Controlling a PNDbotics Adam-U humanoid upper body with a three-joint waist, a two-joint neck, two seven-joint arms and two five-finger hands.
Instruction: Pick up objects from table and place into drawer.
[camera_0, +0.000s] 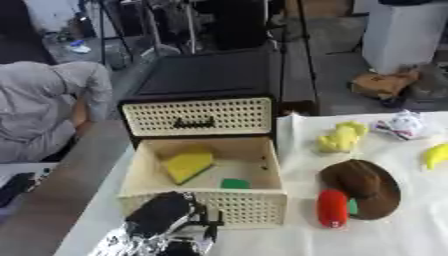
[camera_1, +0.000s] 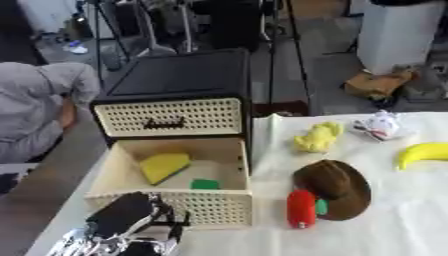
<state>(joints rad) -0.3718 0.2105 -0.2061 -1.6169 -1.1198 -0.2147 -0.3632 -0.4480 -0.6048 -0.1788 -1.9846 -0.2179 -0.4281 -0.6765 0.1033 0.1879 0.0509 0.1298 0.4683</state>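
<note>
The open drawer sits at centre left, pulled out from a black cabinet, holding a yellow wedge and a small green piece with bare floor around them; the left hand shows at the lower left just before the drawer's perforated front, whether its fingers are open or curled I cannot tell; right of the drawer, on the white cloth, lie a red object touching a brown hat, a yellow soft toy, a banana at the right edge and a white crumpled item; open cloth remains at lower right
</note>
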